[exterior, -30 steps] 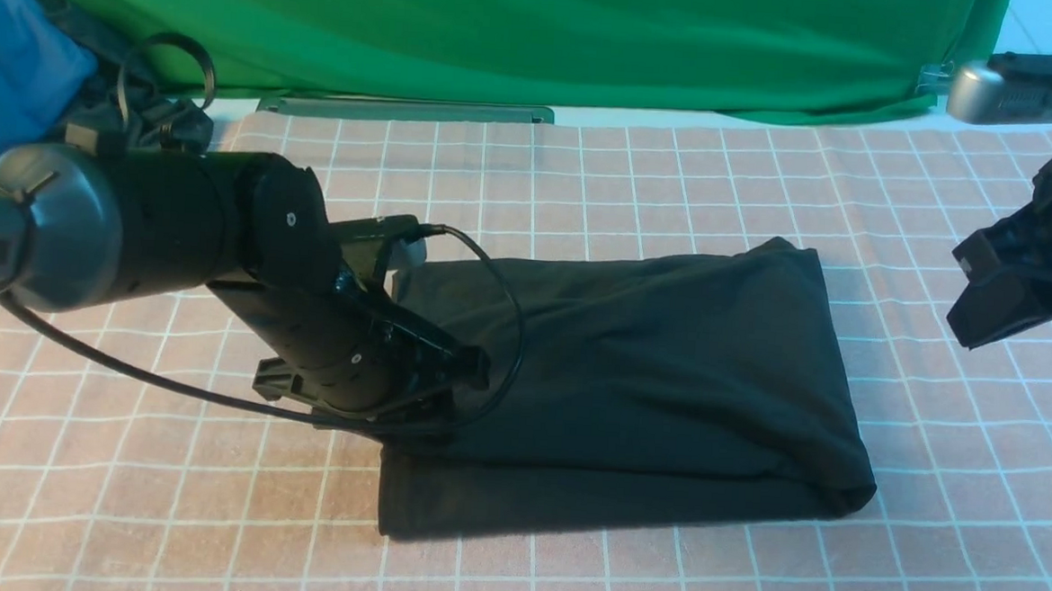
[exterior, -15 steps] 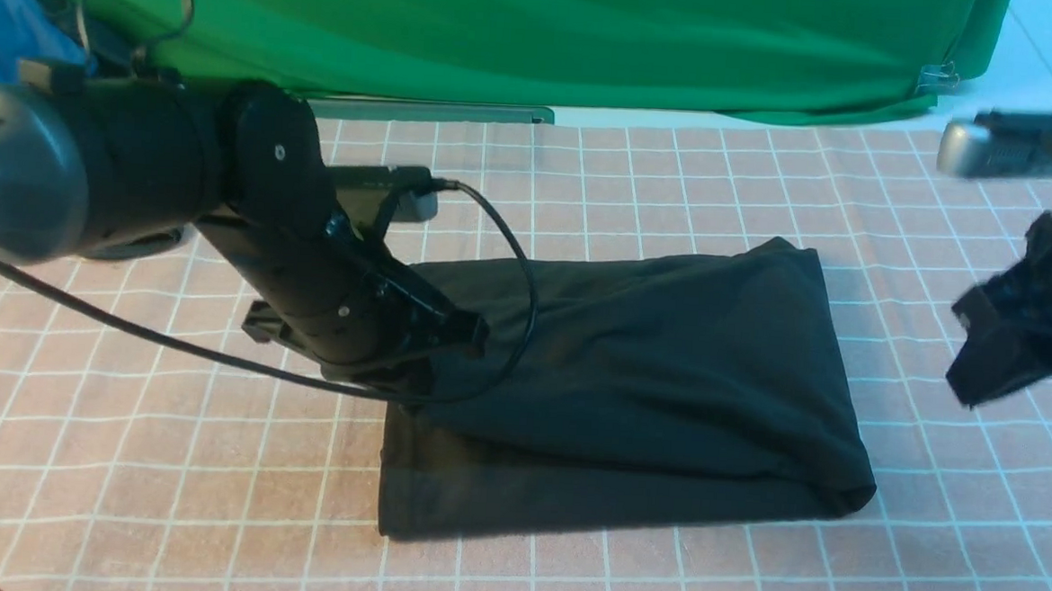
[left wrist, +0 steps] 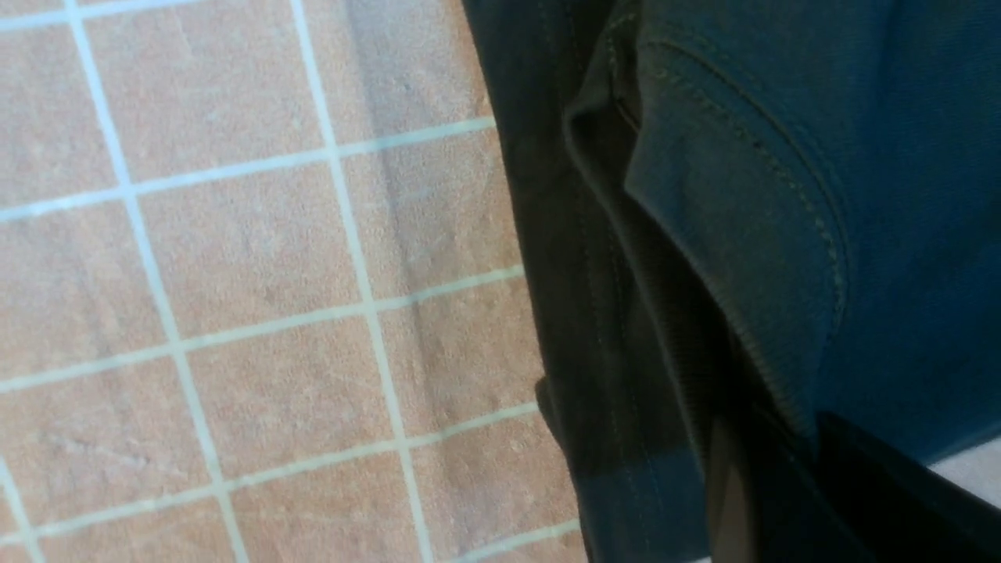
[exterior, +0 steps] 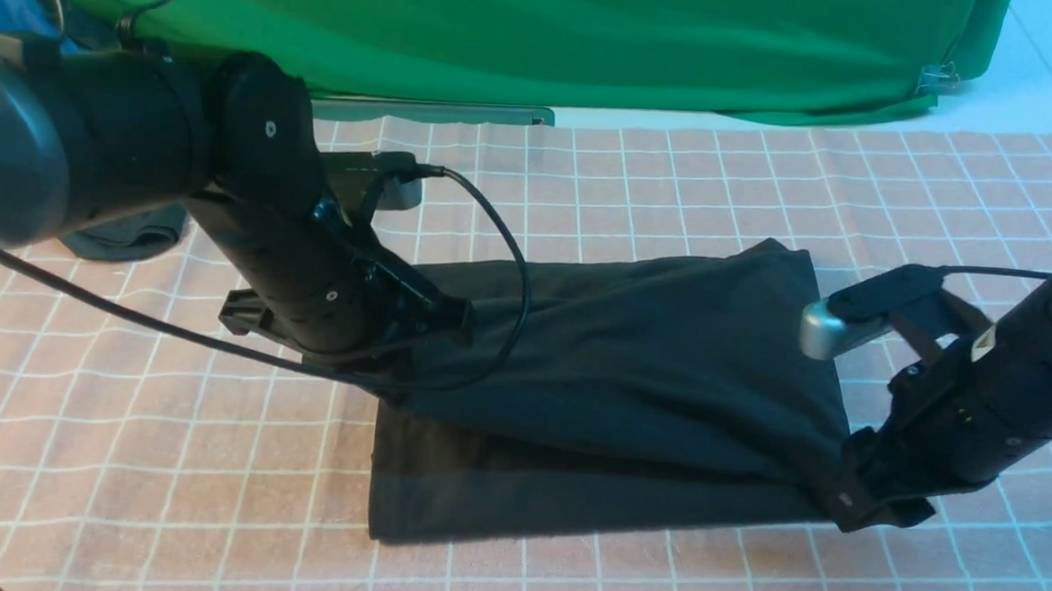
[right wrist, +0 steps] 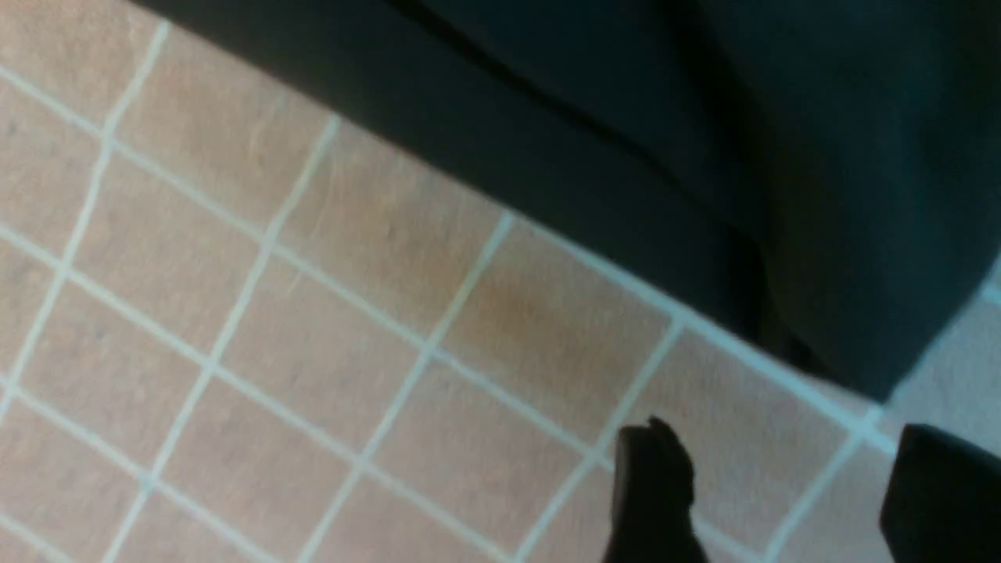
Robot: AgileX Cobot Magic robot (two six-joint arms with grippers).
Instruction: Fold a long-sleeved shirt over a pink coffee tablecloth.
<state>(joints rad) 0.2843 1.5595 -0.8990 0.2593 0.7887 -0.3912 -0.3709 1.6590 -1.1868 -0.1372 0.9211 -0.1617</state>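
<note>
Shirt: the long-sleeved shirt is lying folded on the middle of the pink coffee tablecloth; its left edge is being lifted.
Left gripper: jaws are pinching tight on the shirt's left edge; stitched hems are showing in the wrist view.
Right gripper: jaws are standing apart, holding nothing, just beside the shirt's near right corner.
Writing: no print or label is showing.
Far: a green cloth is hanging.

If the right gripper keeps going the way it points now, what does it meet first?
Probably the near right corner of the black shirt, lying just ahead of the open right gripper on the pink tablecloth; depth unclear.
</note>
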